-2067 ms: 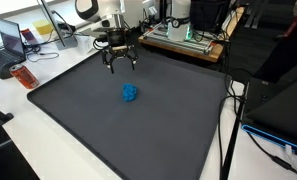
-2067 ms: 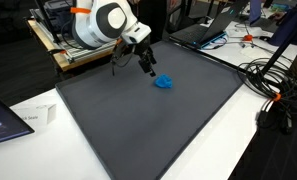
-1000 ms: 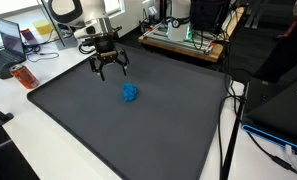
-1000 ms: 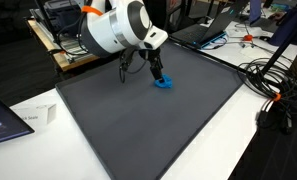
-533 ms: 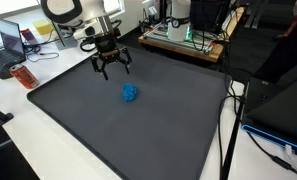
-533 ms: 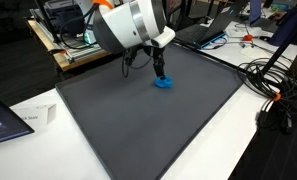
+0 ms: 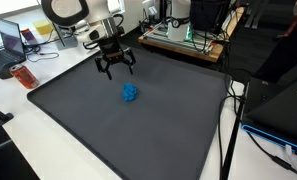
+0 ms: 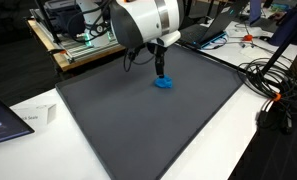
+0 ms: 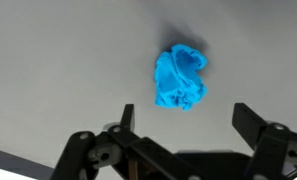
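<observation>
Claw [image 7: 115, 71] spread wide and empty, hovering near crumpled blue cloth [image 9: 180, 78], on dark mat [image 7: 138, 130]

I can read no text, label, brand or number in full anywhere on my feeds. The white paper card [image 8: 33, 116] lying at the table's edge carries partly readable print, and the lit laptop screen [image 7: 10, 41] on the desk shows bright patches. Both are too small and blurred for me to make out a single word or figure with certainty.
</observation>
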`<action>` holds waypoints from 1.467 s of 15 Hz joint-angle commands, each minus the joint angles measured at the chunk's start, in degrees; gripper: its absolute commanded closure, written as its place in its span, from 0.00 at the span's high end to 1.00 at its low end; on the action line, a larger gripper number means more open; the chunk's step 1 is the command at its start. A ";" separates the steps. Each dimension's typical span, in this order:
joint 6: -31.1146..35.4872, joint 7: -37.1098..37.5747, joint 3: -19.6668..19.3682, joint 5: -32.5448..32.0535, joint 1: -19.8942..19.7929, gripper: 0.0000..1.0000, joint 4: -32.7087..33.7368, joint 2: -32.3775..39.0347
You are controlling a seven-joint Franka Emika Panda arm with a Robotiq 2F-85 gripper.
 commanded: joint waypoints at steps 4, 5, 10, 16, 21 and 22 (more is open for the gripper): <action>1.72 5.38 -3.78 -0.72 3.51 1.00 1.48 1.88; 1.73 6.94 -4.17 -0.71 3.78 1.00 2.13 1.92; -0.11 8.85 -2.87 -0.64 2.94 1.00 1.82 0.95; 0.65 14.57 -5.53 -0.64 4.78 1.00 2.81 0.96; 2.48 21.58 -8.38 -0.64 7.01 1.00 3.23 1.18; 0.64 22.50 -8.61 -0.64 7.93 1.00 0.32 0.07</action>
